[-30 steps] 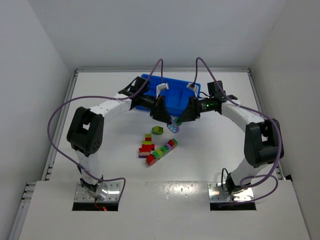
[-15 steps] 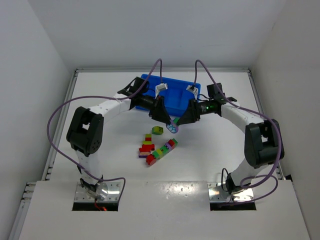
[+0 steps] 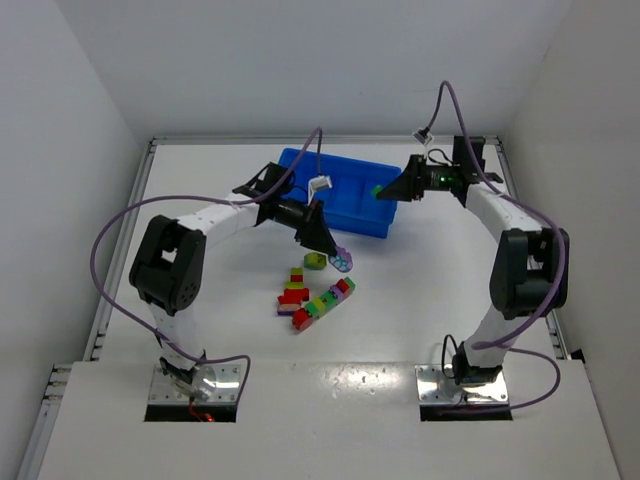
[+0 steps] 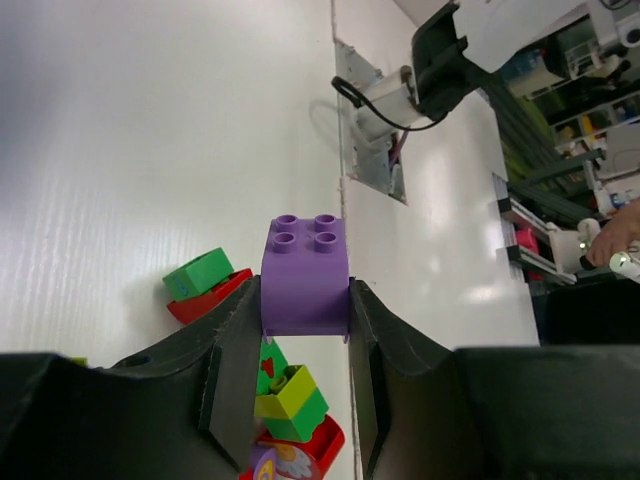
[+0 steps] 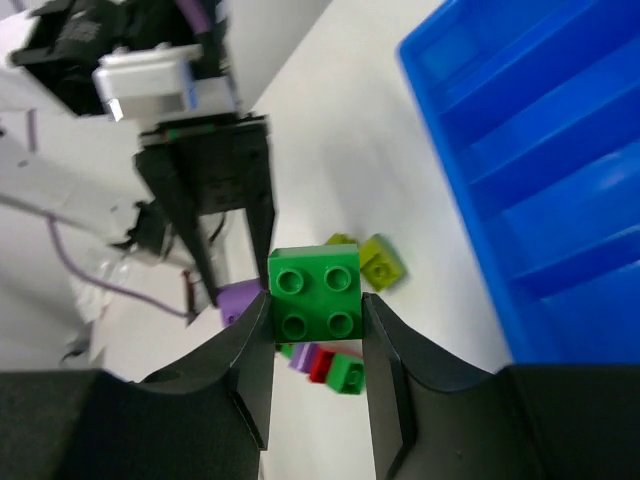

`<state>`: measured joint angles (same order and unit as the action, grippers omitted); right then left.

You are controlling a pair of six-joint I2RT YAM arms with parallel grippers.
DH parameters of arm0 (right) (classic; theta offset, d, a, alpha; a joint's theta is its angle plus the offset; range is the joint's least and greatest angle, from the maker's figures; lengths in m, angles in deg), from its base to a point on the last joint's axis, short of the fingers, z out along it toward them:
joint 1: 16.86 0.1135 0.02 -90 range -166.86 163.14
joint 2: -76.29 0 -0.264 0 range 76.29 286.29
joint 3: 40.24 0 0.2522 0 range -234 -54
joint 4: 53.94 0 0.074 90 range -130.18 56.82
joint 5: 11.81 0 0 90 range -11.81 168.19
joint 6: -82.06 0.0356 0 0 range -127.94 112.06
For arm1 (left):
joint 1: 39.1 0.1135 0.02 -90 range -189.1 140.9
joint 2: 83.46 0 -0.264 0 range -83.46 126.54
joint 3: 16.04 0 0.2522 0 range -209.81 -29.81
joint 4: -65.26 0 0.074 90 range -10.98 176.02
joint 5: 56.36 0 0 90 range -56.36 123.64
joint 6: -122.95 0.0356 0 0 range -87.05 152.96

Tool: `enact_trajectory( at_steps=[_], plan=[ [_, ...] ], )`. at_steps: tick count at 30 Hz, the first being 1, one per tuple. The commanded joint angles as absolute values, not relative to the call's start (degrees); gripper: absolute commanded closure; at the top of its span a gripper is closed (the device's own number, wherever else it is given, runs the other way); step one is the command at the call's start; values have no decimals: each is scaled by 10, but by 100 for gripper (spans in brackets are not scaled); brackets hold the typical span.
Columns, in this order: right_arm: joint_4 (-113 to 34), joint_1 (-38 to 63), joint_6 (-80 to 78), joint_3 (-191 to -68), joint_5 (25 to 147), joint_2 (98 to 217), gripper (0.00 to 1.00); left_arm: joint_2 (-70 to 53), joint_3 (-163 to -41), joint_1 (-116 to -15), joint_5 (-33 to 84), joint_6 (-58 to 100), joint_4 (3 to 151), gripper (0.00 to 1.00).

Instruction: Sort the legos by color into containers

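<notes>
My left gripper is shut on a purple brick, well above the table just right of the loose legos. In the left wrist view the brick sits squarely between both fingers. My right gripper is shut on a green four-stud brick and hangs at the right end of the blue container tray. From the right wrist view the tray's divided compartments lie to the right of the green brick, and the left gripper with its purple brick shows behind.
On the table lie an olive-green brick, a red and yellow stack and a multicoloured strip. White walls close in the table on three sides. Purple cables arch over both arms.
The right gripper has pulled away from the left one, carrying the green brick up and right to the tray's right end. The left gripper stayed well above the table with the purple brick.
</notes>
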<state>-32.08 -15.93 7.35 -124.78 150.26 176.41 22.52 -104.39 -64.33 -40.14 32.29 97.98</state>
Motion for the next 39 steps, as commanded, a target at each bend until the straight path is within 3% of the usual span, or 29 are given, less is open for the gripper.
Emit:
enact_trajectory(
  at_steps=[1, 4, 12, 22, 24, 28, 33, 39],
  plan=[
    [-326, -160, 62, -1279, 1454, 1774, 100, 178, -1042, -638, -380, 352, 975, 100],
    [-267, -148, -3, -1293, 1337, 1781, 100, 171, -1074, -638, -285, 347, 975, 100],
    [-298, -104, -45, -1315, 1021, 1830, 100, 202, -1165, -638, -26, 251, 902, 100],
    [-309, -79, -57, -1413, 874, 1927, 100, 303, -1292, -654, 101, 238, 902, 100],
    [-310, -74, -57, -1430, 866, 1944, 93, 321, -1310, -660, 121, 233, 902, 100],
    [-304, -68, -71, -1456, 851, 1959, 90, 344, -1335, -666, 132, 238, 902, 100],
    [-299, -55, -87, -1469, 836, 1982, 59, 381, -1374, -671, 138, 243, 902, 100],
    [-304, -44, -93, -1469, 804, 1988, 41, 428, -1430, -682, 162, 250, 902, 100]
  ],
)
